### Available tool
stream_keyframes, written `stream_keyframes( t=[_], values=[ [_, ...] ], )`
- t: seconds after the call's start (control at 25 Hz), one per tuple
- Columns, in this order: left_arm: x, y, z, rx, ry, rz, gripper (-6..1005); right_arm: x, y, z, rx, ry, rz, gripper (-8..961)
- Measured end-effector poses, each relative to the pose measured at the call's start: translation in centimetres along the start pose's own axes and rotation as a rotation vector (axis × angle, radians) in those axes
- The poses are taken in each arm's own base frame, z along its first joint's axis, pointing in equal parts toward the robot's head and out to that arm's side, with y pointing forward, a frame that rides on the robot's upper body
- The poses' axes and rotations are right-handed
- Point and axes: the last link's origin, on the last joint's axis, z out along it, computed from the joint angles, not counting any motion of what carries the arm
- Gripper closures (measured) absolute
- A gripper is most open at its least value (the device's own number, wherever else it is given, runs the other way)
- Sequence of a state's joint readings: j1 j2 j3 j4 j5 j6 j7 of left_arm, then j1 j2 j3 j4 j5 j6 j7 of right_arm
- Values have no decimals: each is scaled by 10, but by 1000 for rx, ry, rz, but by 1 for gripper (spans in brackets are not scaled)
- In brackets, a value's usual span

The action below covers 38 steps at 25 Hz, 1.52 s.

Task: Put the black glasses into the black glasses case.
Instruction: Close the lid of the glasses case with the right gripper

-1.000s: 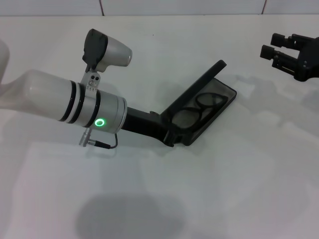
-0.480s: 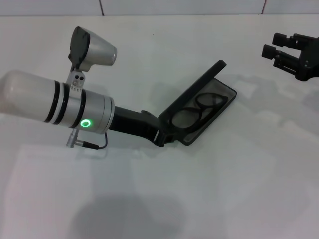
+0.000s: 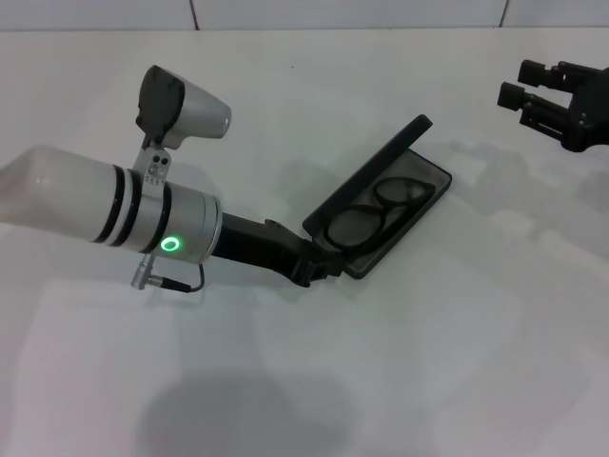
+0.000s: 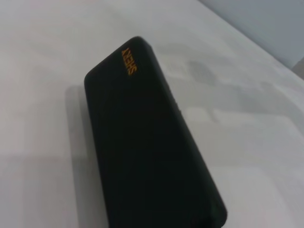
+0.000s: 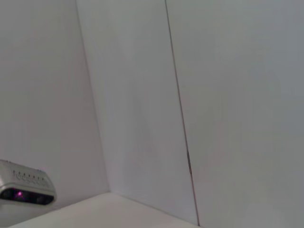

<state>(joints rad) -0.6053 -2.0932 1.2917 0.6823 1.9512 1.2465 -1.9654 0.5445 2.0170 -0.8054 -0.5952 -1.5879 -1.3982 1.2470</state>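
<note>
Head view: the black glasses (image 3: 377, 211) are seen lying folded inside the tray of the black glasses case (image 3: 419, 198), which sits on the white table (image 3: 428, 362). The lid (image 3: 366, 178) is raised at a slant, not shut. The left gripper (image 3: 319, 265) is placed at the near end of the case, by the lid's lower corner; whether its fingers are parted or closed cannot be told here. The right gripper (image 3: 535, 98) is parked far off at the table's right edge, fingers apart, nothing held.

Risk, as judged: placement looks done, only closing is left. If the lid is pushed from this end corner, the light case could be slid or spun on the smooth table instead of being folded shut. A temple or rim riding above the tray edge would likely be pinched by the lid; how flush the frame sits cannot be confirmed.

Left wrist view: only the lid's black outer face, with its orange logo (image 4: 129, 60), is shown close up, tilted over the table. No fingers are visible, so contact with the lid cannot be confirmed. A glancing push here could slip off the smooth shell.

Right wrist view: only bare walls, a strip of the table and a camera unit are shown; nothing of the task is visible.
</note>
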Motion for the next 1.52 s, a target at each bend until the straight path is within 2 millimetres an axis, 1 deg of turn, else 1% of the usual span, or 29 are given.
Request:
stream_keyframes(
  t=[0.36,0.72,1.04,1.12,1.2,1.24,1.28,1.32,1.4,1.44,1.48,1.52],
  values=[
    [2,1,6,4,5,4,984,3,1,0,2,-8,10,576],
    [9,7,22,-2,-3,35,985,6,2,0,3,-14,22,587],
    [7,11,18,-36,2,33,985,8,3,-3,3,-13,29,596],
    [5,16,14,-79,3,38,985,8,3,-3,0,-11,29,599],
    [4,20,5,-133,36,42,985,8,3,-4,-6,-7,28,601],
    [4,20,5,-133,36,42,985,8,3,-4,-6,-7,28,602],
    [3,22,-1,-162,58,45,985,7,3,-6,-11,-6,25,604],
    [3,23,-15,-203,129,49,985,4,1,-12,-26,-1,24,605],
    [1,22,-28,-233,204,57,985,3,0,-18,-31,5,36,607],
    [1,22,-28,-233,204,57,985,5,-1,-21,-31,12,45,608],
    [-4,21,-41,-246,271,72,985,6,0,-23,-33,16,48,610],
    [-7,20,-45,-245,293,78,985,8,0,-24,-37,26,52,611]
  ],
)
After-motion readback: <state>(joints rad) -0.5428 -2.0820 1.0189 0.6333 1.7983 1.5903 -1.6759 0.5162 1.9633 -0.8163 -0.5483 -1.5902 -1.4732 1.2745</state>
